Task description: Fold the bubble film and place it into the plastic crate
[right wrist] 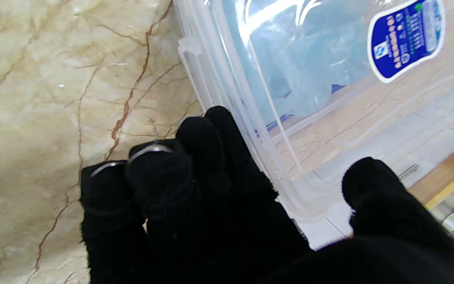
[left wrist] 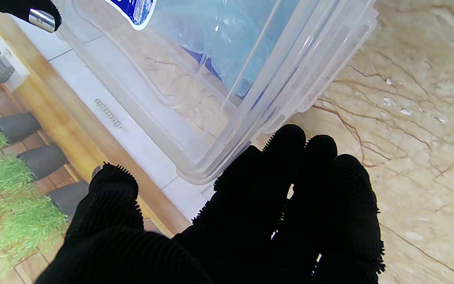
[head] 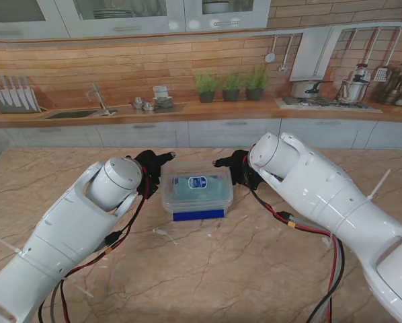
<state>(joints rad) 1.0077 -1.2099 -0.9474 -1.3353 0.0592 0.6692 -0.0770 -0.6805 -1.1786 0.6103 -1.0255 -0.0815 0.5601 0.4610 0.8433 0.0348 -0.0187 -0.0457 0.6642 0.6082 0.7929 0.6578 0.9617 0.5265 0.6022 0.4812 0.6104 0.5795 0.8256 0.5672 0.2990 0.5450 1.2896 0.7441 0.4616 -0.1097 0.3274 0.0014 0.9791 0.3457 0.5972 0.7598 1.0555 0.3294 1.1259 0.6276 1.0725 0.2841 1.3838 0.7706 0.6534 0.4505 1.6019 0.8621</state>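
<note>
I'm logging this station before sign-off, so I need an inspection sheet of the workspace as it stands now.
Surface: marble-patterned table, a few small pale scraps on it.
Job's things: clear plastic crate with a blue label, lid on; bubble film inside, over something dark blue.
Clutter: nothing else seen.
Hands: left hand and right hand flank the crate, fingers at its sides; grip cannot be confirmed.
Cables: red and black leads run along both arms, exposed.
Surroundings: kitchen counter with sink, potted plants, knife rack and stove pots.
</note>
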